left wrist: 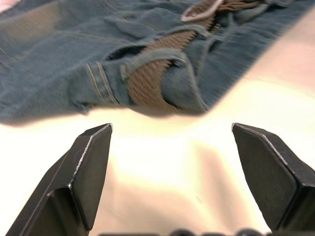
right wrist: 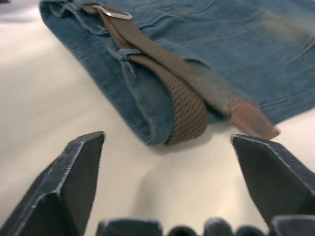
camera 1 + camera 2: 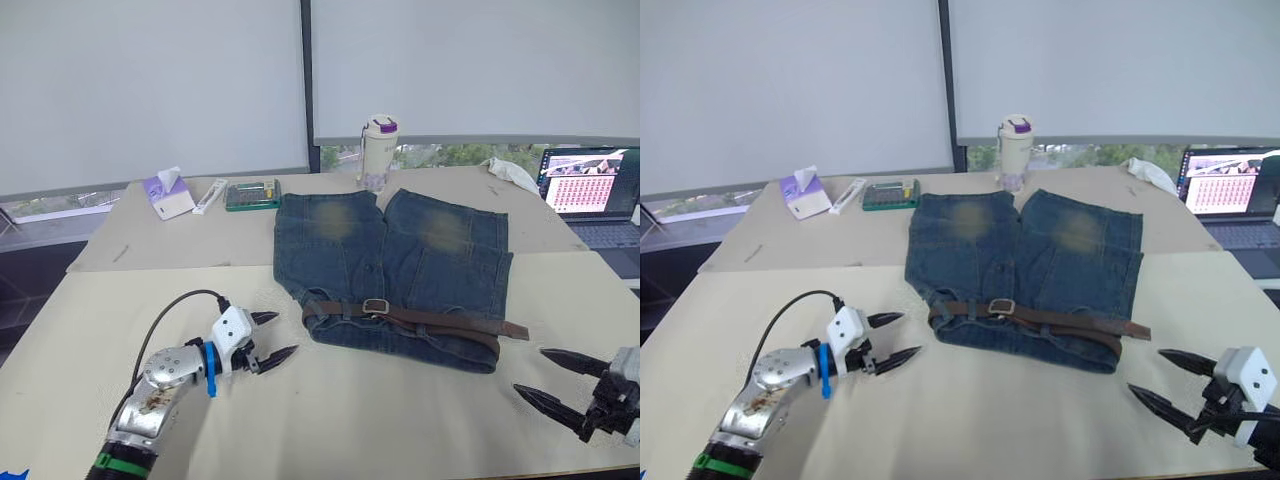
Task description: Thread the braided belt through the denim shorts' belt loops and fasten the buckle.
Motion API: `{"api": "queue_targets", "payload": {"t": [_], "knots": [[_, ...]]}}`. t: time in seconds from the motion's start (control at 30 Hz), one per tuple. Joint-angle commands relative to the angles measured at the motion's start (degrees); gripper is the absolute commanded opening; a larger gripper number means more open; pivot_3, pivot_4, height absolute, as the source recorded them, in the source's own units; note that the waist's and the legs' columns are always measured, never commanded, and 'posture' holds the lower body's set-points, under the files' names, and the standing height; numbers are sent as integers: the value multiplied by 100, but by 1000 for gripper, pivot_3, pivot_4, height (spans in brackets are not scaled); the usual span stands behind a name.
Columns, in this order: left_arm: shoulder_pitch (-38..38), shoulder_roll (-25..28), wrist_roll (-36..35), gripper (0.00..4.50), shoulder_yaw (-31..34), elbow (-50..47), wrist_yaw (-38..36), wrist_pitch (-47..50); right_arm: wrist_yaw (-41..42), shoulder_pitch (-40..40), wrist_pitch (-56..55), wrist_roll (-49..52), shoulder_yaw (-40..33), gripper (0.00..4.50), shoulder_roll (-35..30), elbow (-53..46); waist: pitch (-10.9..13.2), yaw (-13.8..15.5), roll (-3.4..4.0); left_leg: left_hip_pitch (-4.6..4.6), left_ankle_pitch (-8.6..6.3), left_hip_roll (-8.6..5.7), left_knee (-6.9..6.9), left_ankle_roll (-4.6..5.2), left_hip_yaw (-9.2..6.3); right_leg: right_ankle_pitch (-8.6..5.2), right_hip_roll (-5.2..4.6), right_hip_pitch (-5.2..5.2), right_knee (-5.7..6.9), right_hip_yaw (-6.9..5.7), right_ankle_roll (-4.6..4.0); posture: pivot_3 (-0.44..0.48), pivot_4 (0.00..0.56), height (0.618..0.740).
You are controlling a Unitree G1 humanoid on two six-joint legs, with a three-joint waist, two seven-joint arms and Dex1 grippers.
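Left gripper (image 3: pixel 270 339) sat in the lower left of the head view, resting low over the cream table (image 3: pixel 380 420), jaws released and empty, pointing toward the waistband end of the denim shorts (image 3: pixel 395 270) but apart from it. Black cable (image 3: pixel 170 315) looped up from the wrist. Further back, upper left: a tissue box (image 3: pixel 167 193), a white tube-like item (image 3: pixel 209 195) and a green tray (image 3: pixel 252 194) lined up on the far table.

Denim shorts lay flat at centre frame, legs pointing away toward the window, waistband nearest the camera. Braided belt (image 3: pixel 430 322) ran along the waistband, passed under belt loops (image 1: pixel 147 59) as seen in the left wrist view, with the buckle (image 3: pixel 375 306) near the middle of the waistband and the strap passing through it. Belt's tip (image 2: pixel 253 119) stuck out past the shorts' right edge, lying on the table. A white bottle with a purple lid (image 3: pixel 377 152) stood just behind the shorts.

Right gripper (image 3: pixel 1170 382) sat in the lower right corner, jaws spread wide, holding nothing, near the belt's tip yet clear of it. Upper right: a laptop (image 3: pixel 595 190) with its screen lit, and a crumpled white cloth (image 3: pixel 512 170) beside it
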Motion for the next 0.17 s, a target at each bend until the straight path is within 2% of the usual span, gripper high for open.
{"api": "queue_targets", "payload": {"t": [0.03,0.17], "knots": [[95,264,-79,4115,177,-290,-171,168,249,-158,92,-91,-276,4456,167,106,0,0,1,0,0,0,0,0,1,-5,0,0,0,0,9,0,150,740],[132,389,-72,4115,161,-361,-252,329,390,-363,62,-419,-224,4456,304,320,0,-1,2,0,0,0,0,-1,18,-9,0,-1,-1,0,15,0,150,740]]}}
